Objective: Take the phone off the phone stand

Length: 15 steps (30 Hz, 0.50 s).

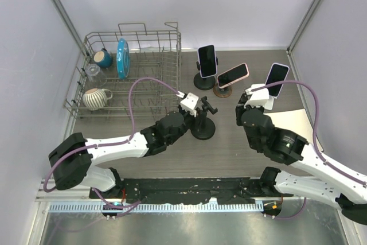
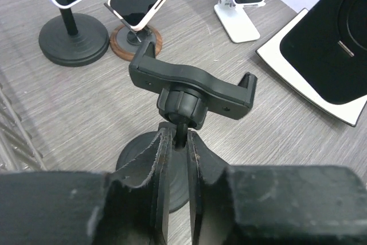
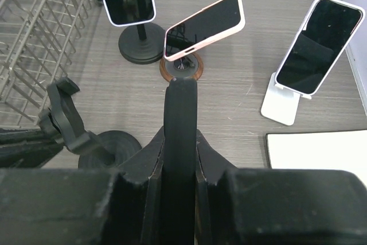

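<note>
A black phone stand (image 2: 192, 87) with an empty clamp stands on its round base (image 1: 202, 128) at mid table. My left gripper (image 2: 180, 139) is shut on the stand's thin stem just below the ball joint; in the top view it (image 1: 198, 106) sits right over the stand. My right gripper (image 3: 180, 142) is shut on a black phone (image 3: 180, 107), seen edge-on and upright between the fingers, held to the right of the stand (image 3: 69, 121). In the top view the right gripper (image 1: 242, 102) is beside the stand, and the phone is barely visible there.
Three other phones rest on stands behind: one on a black stand (image 1: 206, 60), a pink one on a wooden base (image 1: 233, 74), one on a white stand (image 1: 276, 78). A wire dish rack (image 1: 166, 73) with crockery is at the back left. A black-edged white pad (image 1: 298, 120) lies at the right.
</note>
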### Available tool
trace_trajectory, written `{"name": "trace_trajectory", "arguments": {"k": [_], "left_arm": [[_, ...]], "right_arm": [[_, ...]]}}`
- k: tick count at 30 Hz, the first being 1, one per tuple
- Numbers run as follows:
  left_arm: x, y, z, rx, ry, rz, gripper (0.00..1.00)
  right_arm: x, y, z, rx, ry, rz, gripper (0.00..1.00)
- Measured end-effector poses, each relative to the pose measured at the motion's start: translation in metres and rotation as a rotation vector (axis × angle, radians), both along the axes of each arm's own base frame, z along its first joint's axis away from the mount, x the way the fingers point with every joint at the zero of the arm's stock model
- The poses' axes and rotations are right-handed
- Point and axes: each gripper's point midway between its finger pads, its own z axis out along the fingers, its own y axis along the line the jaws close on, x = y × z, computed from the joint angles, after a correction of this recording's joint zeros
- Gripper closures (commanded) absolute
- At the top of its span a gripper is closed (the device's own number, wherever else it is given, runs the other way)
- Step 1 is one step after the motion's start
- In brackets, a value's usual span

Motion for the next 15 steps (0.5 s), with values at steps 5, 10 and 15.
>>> {"name": "trace_trajectory", "arguments": {"k": [5, 10, 15], "left_arm": [[-0.003, 0.001, 0.002, -0.002, 0.000, -0.010, 0.41], [-0.011, 0.013, 0.022, -0.035, -0.021, -0.017, 0.17], [-0.025, 0.028, 0.062, -0.080, -0.092, -0.049, 0.07]], "right_arm": [[-0.006, -0.006, 0.007, 0.023, -0.009, 0.017, 0.99], [-0.011, -0.004, 0.008, 0.033, 0.013, 0.052, 0.99], [-0.013, 0.001, 0.020, 0.084, 0.012, 0.076, 0.99]]}}
